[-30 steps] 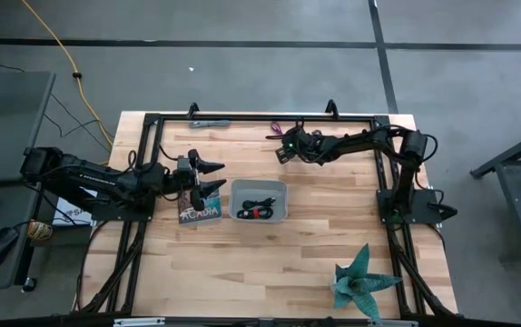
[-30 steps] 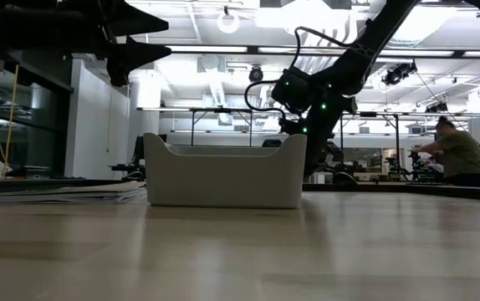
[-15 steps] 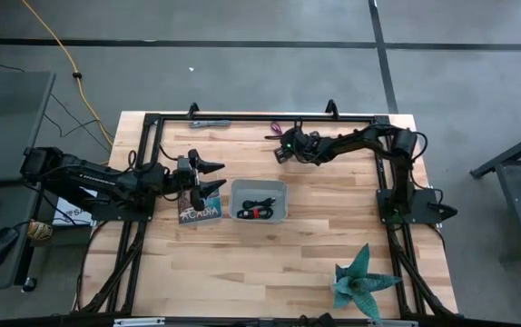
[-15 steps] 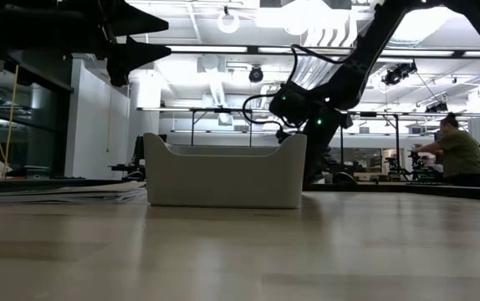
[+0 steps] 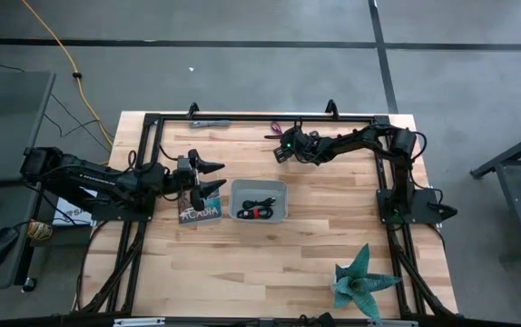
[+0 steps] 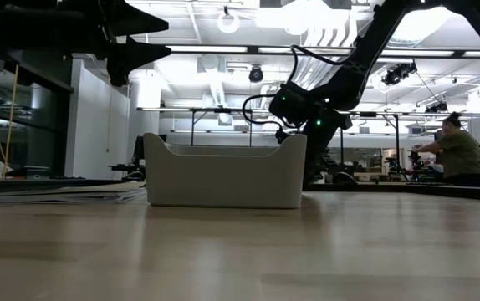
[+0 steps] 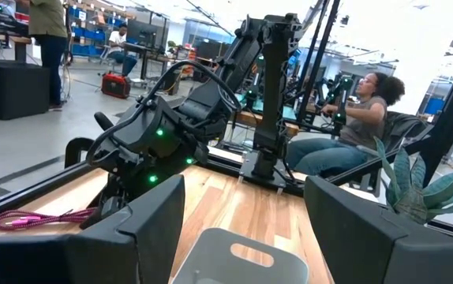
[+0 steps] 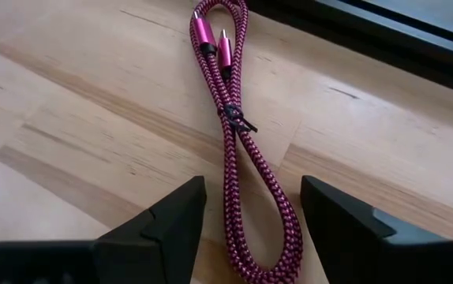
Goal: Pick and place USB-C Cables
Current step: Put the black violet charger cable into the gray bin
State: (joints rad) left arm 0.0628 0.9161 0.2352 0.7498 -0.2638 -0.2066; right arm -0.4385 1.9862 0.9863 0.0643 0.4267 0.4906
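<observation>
A purple braided USB-C cable (image 8: pixel 238 134), tied in a bundle, lies flat on the wood by the table's far edge (image 5: pixel 274 133). My right gripper (image 8: pixel 250 237) is open and hovers just over the cable's looped end, one finger on each side, touching nothing. The grey tray (image 5: pixel 259 202) stands mid-table and holds a black-and-red cable (image 5: pixel 259 212). A grey cable (image 5: pixel 211 123) lies by the far rail. My left gripper (image 5: pixel 213 177) is open and waits in the air just left of the tray.
A printed card (image 5: pixel 198 214) lies left of the tray under my left gripper. A green paper plant (image 5: pixel 362 282) stands near the right front corner. The black frame rail (image 5: pixel 260 116) runs close behind the purple cable. People are at work in the room beyond the table (image 6: pixel 457 155).
My right gripper has come down and moved slightly toward the table's left, closer over the purple cable; most of that happened in the first half second. Its arm has folded in a little. The left arm and all cables stayed where they were.
</observation>
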